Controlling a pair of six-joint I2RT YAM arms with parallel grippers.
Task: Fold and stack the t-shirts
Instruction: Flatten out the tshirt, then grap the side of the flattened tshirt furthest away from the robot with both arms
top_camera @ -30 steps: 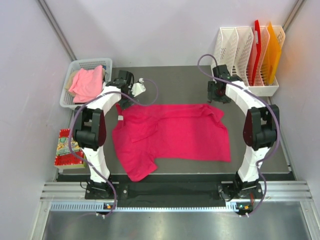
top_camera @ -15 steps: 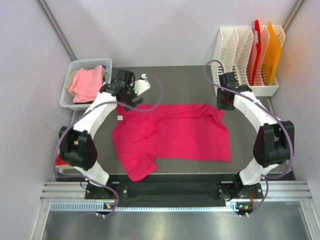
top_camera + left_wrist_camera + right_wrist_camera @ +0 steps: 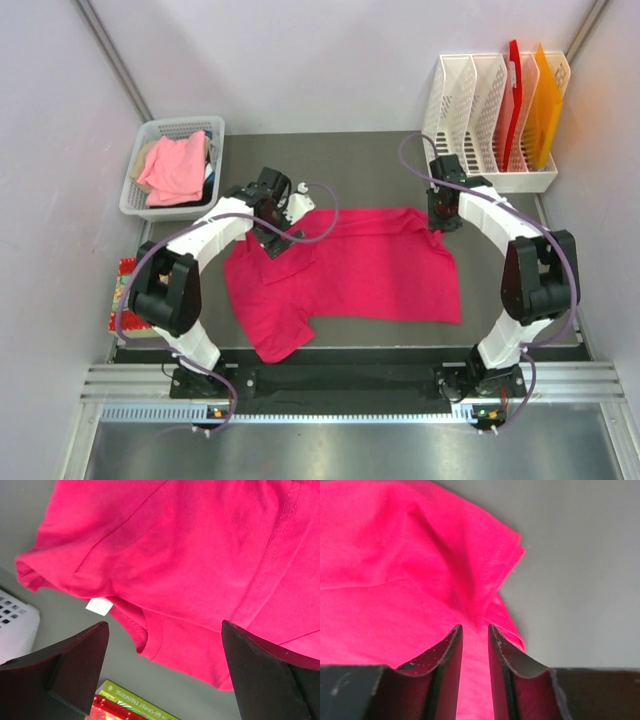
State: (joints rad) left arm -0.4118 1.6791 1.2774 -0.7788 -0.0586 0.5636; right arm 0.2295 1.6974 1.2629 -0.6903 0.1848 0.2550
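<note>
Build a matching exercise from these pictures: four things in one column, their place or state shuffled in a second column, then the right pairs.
1. magenta t-shirt
2. salmon t-shirt
3. left gripper
4. orange board

A. jaws wide open
B. in the white basket
C. spread on the table
D. upright in the white rack

Pairs: 1-C, 2-B, 3-A, 4-D.

Magenta t-shirt (image 3: 370, 265), salmon t-shirt (image 3: 172, 165), white basket (image 3: 133, 190), perhaps green-red book (image 3: 130, 707)

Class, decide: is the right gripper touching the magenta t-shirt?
Not touching. The right wrist view shows the right gripper nearly shut, with a fold of the magenta t-shirt below its fingers.
</note>
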